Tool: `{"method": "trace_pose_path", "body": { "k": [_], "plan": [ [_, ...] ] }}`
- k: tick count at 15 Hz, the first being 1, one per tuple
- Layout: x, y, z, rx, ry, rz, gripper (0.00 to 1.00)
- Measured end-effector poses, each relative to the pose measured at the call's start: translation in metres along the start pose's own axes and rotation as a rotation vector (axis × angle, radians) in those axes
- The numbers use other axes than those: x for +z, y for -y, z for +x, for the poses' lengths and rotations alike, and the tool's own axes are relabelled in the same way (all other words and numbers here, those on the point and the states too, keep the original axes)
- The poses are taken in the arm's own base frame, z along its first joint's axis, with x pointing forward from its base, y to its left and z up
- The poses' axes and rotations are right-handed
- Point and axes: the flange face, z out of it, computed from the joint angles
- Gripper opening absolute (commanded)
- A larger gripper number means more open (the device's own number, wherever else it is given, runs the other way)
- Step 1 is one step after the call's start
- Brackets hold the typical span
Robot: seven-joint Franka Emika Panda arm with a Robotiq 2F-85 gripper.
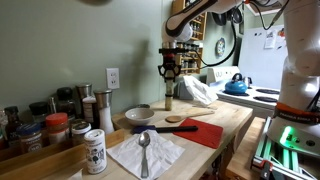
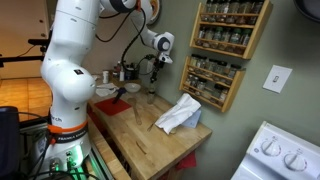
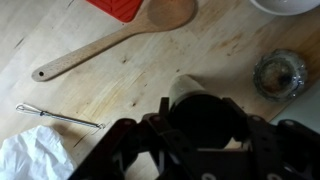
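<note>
Wooden butcher-block counter (image 1: 235,120), pale green wall (image 1: 80,40), wooden spice racks (image 2: 232,25). Black pincer (image 1: 168,85) clamped round pale upright cylinder (image 1: 168,100); cylinder mostly masked in wrist view.

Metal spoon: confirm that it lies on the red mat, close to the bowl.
Wrong in one respect. The metal spoon lies on the white napkin, not on the red mat, which sits further along the counter. It is indeed close to the bowl. The exterior view shows this.
</note>
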Motion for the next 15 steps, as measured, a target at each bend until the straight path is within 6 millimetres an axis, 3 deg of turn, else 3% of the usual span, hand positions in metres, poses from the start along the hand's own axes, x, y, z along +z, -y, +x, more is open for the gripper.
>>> {"method": "trace_pose_path", "body": {
  "k": [15],
  "plan": [
    [0.0003, 0.0007, -0.0002, 0.014, 0.001, 0.004, 0.3]
  ]
}}
